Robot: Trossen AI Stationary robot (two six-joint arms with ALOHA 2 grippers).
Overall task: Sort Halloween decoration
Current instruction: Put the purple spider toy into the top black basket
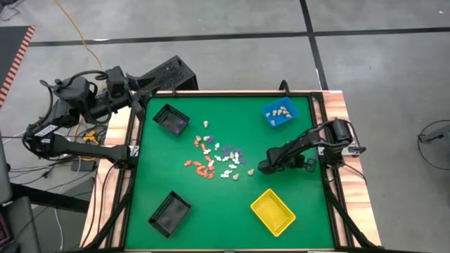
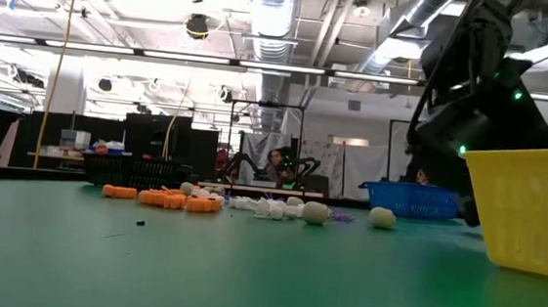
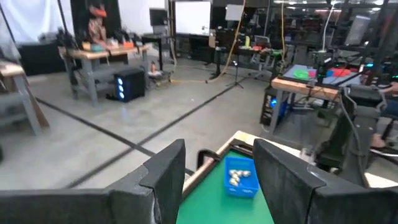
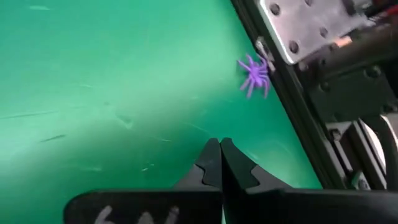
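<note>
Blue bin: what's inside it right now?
The blue bin holds a few beige pieces clustered together. Whether anything lies beneath them cannot be seen.

Grey concrete floor (image 1: 211,21) with dark seams surrounds the counter (image 1: 211,218), whose top is green with a wood-tone rim. A hazard-striped edge (image 1: 17,60) lies on the floor. Beyond, a large workshop: long ceiling lights (image 2: 251,65), silver ducts (image 2: 276,2), workbenches (image 3: 102,59) with clutter, and a whiteboard (image 3: 191,17) at the far wall.
</note>
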